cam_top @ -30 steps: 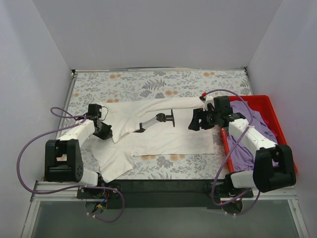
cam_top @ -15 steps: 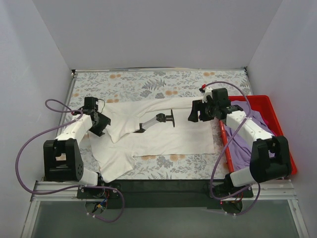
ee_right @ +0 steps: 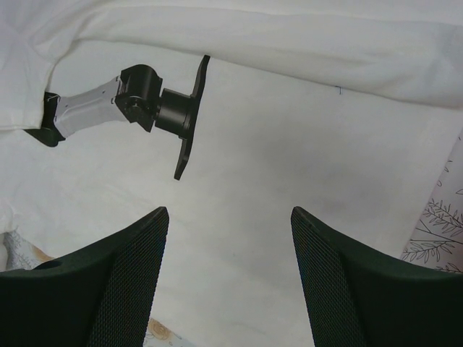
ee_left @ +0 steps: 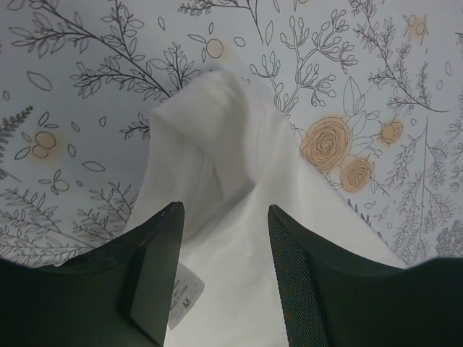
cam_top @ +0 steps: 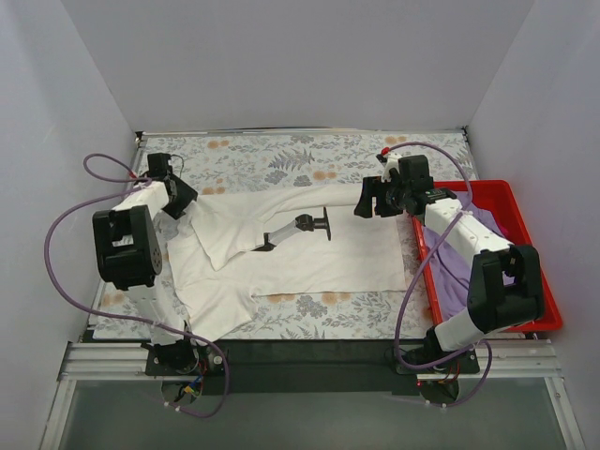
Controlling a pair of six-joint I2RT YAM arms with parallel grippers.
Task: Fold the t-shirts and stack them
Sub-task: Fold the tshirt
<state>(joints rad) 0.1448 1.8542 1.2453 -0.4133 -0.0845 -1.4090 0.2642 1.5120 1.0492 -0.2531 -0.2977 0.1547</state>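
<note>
My left end effector [ee_left: 221, 278] hangs open over the white t-shirt's [ee_left: 217, 166] bunched far-left corner on the counter [ee_left: 87, 87], with a size tag [ee_left: 184, 293] beside one finger. My right end effector [ee_right: 228, 289] is spread wide above the shirt's right half, near the arm graphic [ee_right: 145, 108], whose base is tucked under a fold. The lavender t-shirt [cam_top: 452, 281] lies in the red bin [cam_top: 530, 253], partly hidden behind my right arm.
</note>
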